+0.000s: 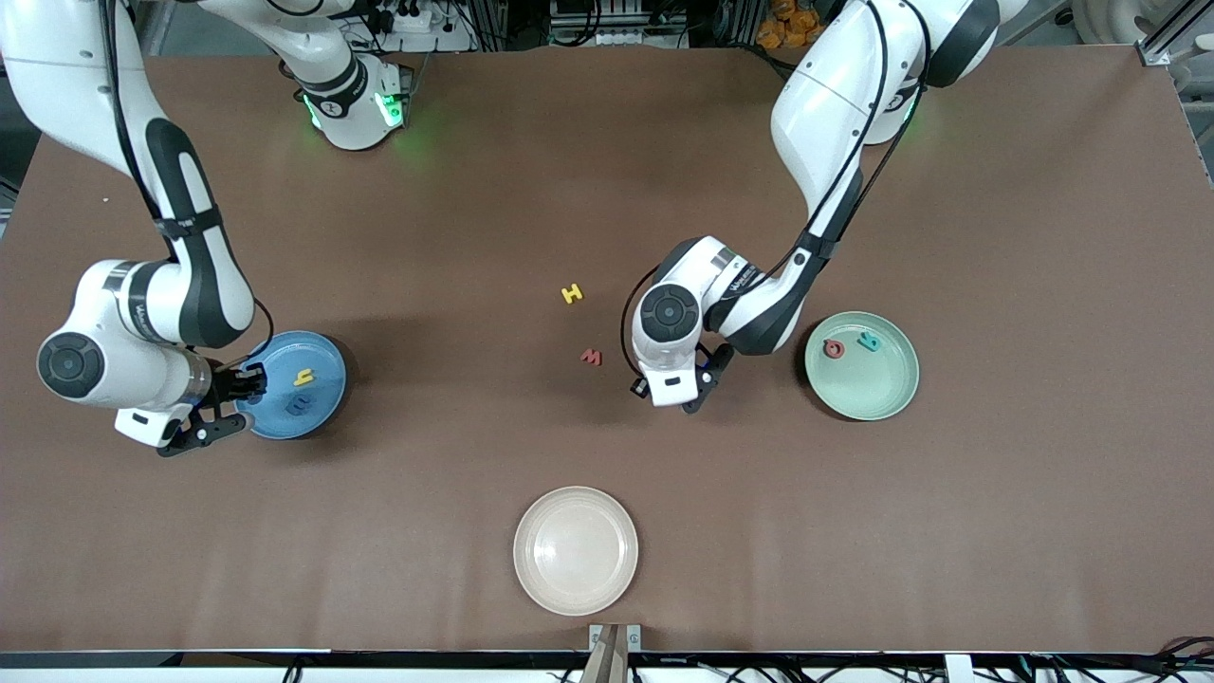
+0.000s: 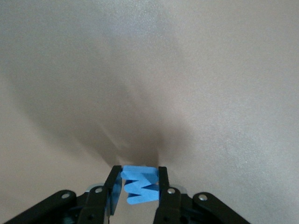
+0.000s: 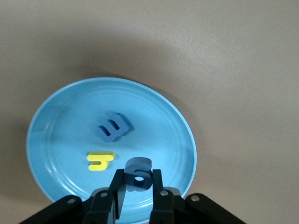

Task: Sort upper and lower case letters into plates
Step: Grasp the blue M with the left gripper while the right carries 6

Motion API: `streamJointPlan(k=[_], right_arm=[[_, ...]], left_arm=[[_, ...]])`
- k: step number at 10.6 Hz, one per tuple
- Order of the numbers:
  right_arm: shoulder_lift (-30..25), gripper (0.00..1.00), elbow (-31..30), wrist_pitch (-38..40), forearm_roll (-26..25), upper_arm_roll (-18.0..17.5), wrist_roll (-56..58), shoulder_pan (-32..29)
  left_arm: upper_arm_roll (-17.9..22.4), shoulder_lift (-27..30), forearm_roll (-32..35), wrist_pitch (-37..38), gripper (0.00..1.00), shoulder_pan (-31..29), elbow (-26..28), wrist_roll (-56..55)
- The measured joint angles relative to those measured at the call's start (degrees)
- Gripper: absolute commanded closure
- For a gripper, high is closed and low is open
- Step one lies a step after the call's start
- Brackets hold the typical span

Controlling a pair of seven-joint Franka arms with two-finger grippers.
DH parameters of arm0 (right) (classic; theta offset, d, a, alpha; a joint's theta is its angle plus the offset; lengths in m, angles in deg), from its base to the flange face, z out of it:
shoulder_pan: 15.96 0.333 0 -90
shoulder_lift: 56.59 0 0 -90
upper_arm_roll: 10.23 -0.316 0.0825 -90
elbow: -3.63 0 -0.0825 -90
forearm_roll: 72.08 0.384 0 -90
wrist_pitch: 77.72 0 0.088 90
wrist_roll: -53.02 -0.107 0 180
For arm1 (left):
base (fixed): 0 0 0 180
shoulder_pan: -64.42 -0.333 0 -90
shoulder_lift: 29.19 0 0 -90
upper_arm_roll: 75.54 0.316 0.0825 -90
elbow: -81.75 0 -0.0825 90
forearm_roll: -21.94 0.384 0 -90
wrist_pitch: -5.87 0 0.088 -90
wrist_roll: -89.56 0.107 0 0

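My right gripper (image 1: 248, 383) is shut on a dark blue letter (image 3: 139, 175) over the edge of the light blue plate (image 1: 324, 400). In the right wrist view that plate (image 3: 154, 112) holds a blue letter (image 3: 113, 127) and a yellow letter (image 3: 100, 161). My left gripper (image 1: 706, 379) is shut on a bright blue letter (image 2: 142, 185) over bare table, between a red letter (image 1: 591, 357) and the mint green plate (image 1: 868, 391). That plate holds a red letter (image 1: 834, 349) and a teal letter (image 1: 868, 341). A yellow letter (image 1: 571, 294) lies on the table mid-way.
A cream-beige plate (image 1: 576, 550) with nothing in it stands near the table's front edge, nearer to the front camera than the loose letters. The brown table (image 1: 996, 531) stretches wide around the plates.
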Motion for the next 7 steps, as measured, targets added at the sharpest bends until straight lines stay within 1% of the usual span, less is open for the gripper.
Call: streamJointPlan(k=[2,5,7], right_arm=[[0.5,0.00,0.1,0.0,0.0,-0.2,0.0,0.2],[0.5,0.00,1.5,0.1,0.0,-0.3,0.0,0.4],[0.4,0.00,3.7,0.1,0.0,-0.4,0.0,0.4]], left_arm=[[0.0,0.6,0.0,0.7,0.80,-0.3,0.0,2.6],[0.0,3.9,0.0,8.6,0.80,-2.4,0.3,12.9],[0.1,6.9,0.0,10.4,0.82,-4.3,3.1,21.0]])
